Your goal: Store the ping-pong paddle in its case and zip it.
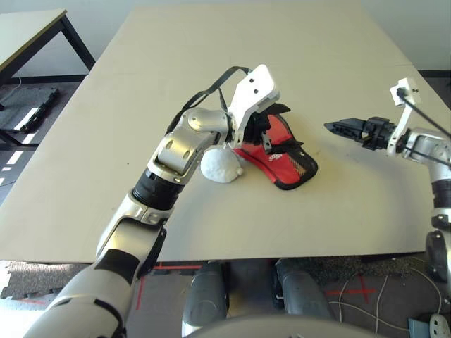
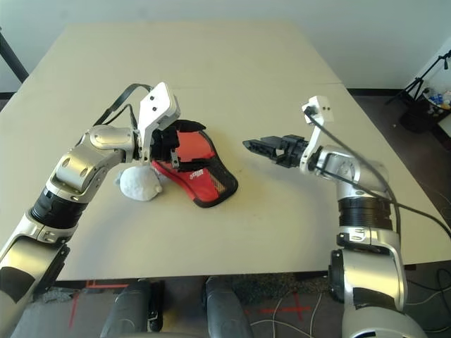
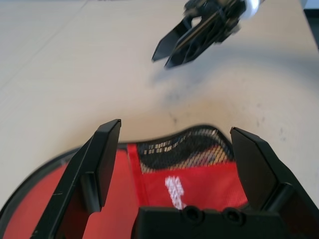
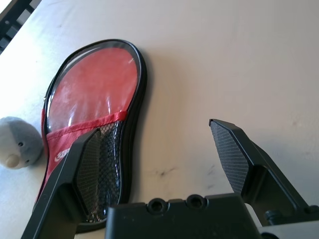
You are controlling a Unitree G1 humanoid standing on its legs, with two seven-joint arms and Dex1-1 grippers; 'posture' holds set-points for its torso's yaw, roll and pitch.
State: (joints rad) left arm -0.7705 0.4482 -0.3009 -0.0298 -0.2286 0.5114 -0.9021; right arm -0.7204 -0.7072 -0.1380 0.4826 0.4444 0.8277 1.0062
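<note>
— Nearest to us, what lies at the front of the table (image 1: 84,211)?

— Closest in is a small white-grey plush toy (image 1: 220,166), just beside the near-left edge of the case (image 1: 282,158).

— And the case itself?

— It lies flat near the middle of the table, red with black trim, its round end pointing away and its narrow end, with the black mesh pocket (image 4: 107,164) and small white logo (image 3: 175,185), toward the near right. In the right wrist view the round part shows a glossy red face under a clear panel; whether that is the ping-pong paddle inside, I cannot tell.

— Where is the left gripper (image 2: 171,151)?

— Over the round end of the case, its two black fingers (image 3: 99,164) spread wide with the red fabric and mesh seen between them. Whether it touches the case, I cannot tell.

— The right gripper (image 1: 338,127)?

— Above bare table to the right of the case, well apart from it, pointing left toward it. Its fingers (image 4: 232,154) stand spread apart, holding nothing.
</note>
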